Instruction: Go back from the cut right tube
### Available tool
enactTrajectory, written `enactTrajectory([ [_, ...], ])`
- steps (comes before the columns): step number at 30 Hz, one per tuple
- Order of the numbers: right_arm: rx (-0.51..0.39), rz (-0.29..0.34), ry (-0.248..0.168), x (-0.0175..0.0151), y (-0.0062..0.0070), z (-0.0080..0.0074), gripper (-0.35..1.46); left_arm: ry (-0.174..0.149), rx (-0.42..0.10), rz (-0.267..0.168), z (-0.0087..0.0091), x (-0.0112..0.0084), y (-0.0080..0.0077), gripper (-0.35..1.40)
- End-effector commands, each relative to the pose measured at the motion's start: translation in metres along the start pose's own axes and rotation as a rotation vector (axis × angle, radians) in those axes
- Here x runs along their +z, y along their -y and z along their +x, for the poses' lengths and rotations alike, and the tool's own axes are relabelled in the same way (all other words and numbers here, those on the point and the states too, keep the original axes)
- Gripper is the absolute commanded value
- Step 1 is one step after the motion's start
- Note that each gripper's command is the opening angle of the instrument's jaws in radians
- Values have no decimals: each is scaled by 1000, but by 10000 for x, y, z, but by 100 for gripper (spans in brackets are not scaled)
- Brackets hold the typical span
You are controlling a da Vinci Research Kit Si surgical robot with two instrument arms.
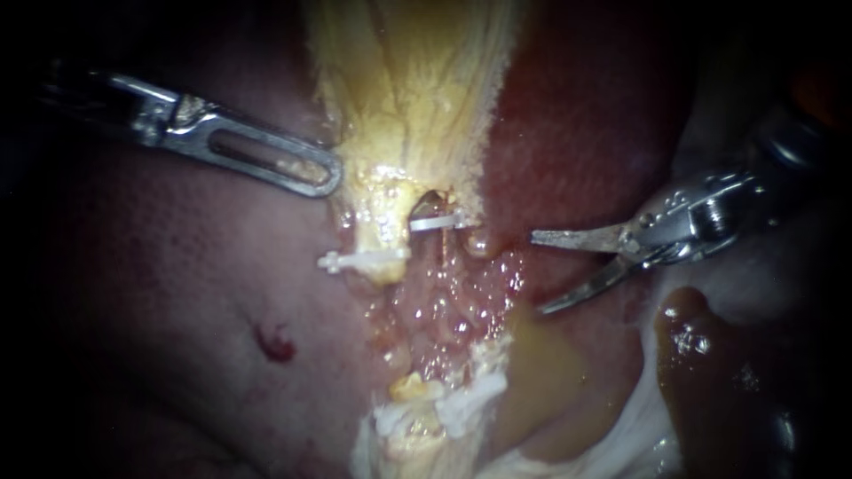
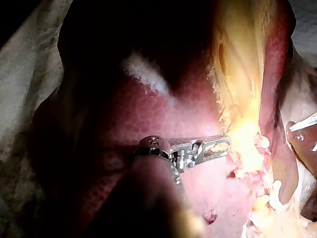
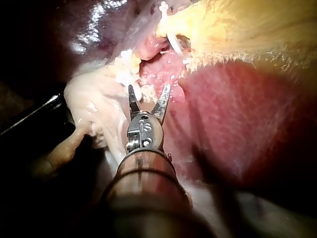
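My right instrument [image 1: 537, 273] comes in from the right with its two blades open and nothing between them. It stands a short way right of the raw gap where a tube stump [image 1: 480, 241] ends. One white clip [image 1: 437, 222] sits by that stump and another white clip [image 1: 364, 260] lies further left. In the right wrist view the open blades [image 3: 148, 93] point at the gap, apart from the clips [image 3: 124, 69]. My left instrument [image 1: 330, 176] has its windowed jaws shut on the edge of the yellowish gallbladder [image 1: 408, 80]; the left wrist view shows its jaws [image 2: 218, 146] there too.
Dark red liver [image 1: 133, 293] lies on the left and more liver [image 1: 577, 115] on the right. More white clips [image 1: 461, 404] sit on the lower stump. Yellow fluid [image 1: 541, 372] pools below the blades. A brown lump of tissue [image 1: 701, 355] lies under my right instrument.
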Motion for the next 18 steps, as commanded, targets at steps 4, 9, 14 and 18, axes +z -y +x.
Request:
enactTrajectory([
  [4, 1, 3, -1, -3, -1, 0, 145, -2, 31, 1, 2, 12, -4, -35],
  [9, 1, 3, -1, -4, -1, -1, 145, -3, 32, 2, 2, 17, -5, -35],
  [14, 1, 2, -1, -4, -1, -1, 145, -3, 32, 2, 2, 17, -5, -35],
  [18, 2, 2, -1, -2, -2, 0, 145, -3, 32, 2, 2, 17, -5, -35],
])
